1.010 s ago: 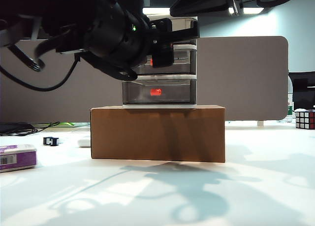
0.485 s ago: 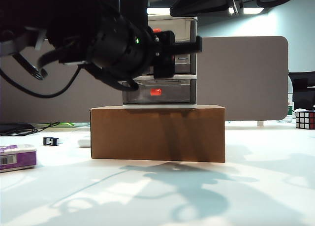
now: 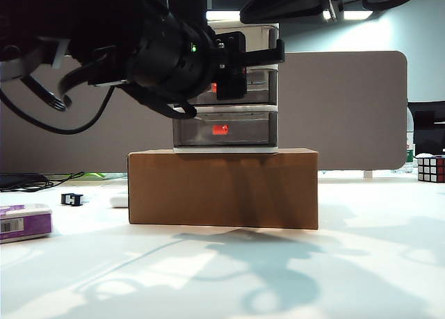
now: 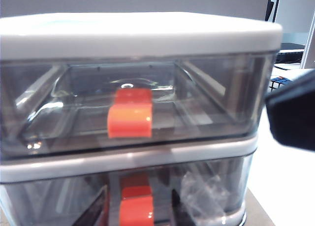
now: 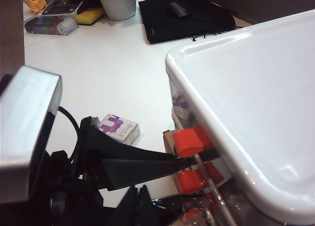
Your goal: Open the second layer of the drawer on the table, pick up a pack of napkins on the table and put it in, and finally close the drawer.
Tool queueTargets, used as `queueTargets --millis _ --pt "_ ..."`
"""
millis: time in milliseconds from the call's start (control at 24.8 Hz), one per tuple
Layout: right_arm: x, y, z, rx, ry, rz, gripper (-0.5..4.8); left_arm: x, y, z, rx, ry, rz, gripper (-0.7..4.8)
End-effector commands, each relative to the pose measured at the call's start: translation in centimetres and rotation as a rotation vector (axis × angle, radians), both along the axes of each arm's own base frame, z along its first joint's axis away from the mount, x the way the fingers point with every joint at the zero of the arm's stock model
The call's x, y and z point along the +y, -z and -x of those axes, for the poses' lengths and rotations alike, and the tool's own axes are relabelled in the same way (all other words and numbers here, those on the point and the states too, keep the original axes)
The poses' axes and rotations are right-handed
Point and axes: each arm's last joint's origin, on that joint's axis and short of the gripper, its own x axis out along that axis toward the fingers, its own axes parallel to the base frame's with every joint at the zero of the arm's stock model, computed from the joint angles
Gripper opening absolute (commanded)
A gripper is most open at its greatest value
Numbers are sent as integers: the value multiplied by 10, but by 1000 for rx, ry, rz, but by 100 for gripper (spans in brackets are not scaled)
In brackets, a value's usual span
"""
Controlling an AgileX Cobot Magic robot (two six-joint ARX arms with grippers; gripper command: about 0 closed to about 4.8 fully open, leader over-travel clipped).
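Left gripper (image 4: pixel 138 213) at second layer (image 4: pixel 133 196), right gripper in view, one pack of napkins (image 3: pixel 24 222), three drawers

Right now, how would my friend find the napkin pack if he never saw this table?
Start at the brown box in the middle of the table, under the drawer. Look far left, near the table's front edge: the napkin pack lies flat there. It is purple with a white barcode label, unlike the black clip behind it.

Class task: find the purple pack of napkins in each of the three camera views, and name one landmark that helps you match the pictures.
Exterior view: pack of napkins lies on the table at the far left edge.
Left wrist view: not in it.
Right wrist view: it lies on the table, beyond the black left gripper.
Shared landmark: the drawer's red-orange handles.
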Motion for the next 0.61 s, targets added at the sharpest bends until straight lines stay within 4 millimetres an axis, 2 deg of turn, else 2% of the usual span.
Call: queueTargets --millis 40,242,323,606 --pt "0 -4 0 -23 -3 -9 -5 -1 -3 0 -11 -4 12 150" --pt "0 -4 0 -23 -3 -9 -5 -1 -2 0 -3 -4 1 140" --pt "0 -4 0 -23 -3 -9 -5 -1 -1 0 0 -5 -3 120" --pt "0 -4 0 -23 -3 -9 -5 -1 -1 0 4 -5 -4 118"
